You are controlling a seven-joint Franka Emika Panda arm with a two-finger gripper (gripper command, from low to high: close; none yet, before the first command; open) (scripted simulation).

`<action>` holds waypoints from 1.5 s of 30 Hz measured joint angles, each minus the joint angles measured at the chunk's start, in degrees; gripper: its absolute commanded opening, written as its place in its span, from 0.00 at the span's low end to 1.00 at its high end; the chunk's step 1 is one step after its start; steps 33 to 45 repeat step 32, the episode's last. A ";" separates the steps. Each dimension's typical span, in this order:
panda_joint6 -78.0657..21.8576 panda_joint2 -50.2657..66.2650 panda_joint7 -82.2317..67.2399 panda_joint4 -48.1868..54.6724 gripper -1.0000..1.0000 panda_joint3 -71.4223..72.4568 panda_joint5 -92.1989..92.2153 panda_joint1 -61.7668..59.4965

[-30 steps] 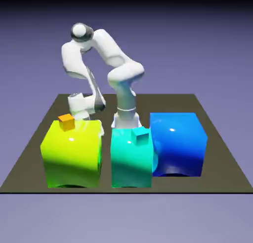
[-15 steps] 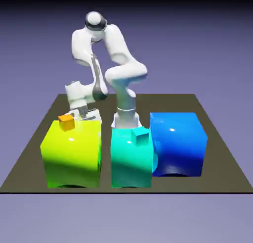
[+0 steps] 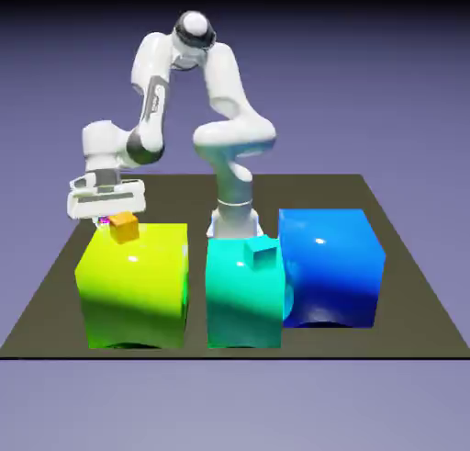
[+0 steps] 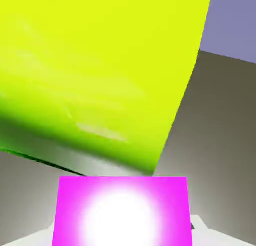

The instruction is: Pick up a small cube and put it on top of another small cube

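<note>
Pincer (image 3: pixel 104 217): closed on 1 small magenta cube (image 4: pixel 122 210), left of mid-frame.
Orange cube (image 3: pixel 124 227): on the yellow-green block (image 3: pixel 138 284), just beside the pincer.
Technique: probably lift clear, centre over the target cube, lower squarely, then release.

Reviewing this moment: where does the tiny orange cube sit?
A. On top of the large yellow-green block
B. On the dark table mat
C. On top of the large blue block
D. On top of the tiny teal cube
A: in the exterior view the tiny orange cube rests on the top face of the large glossy yellow-green block, near its far edge, just below the white arm's hand.
</note>
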 measured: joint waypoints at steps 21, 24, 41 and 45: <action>-29.78 13.49 -18.29 19.60 0.00 31.43 26.04 27.00; -33.34 15.20 -19.94 20.83 0.00 33.24 25.09 32.59; -26.67 20.41 -24.76 17.34 1.00 31.16 30.96 35.45; -26.67 20.41 -24.76 17.34 1.00 31.16 30.96 35.45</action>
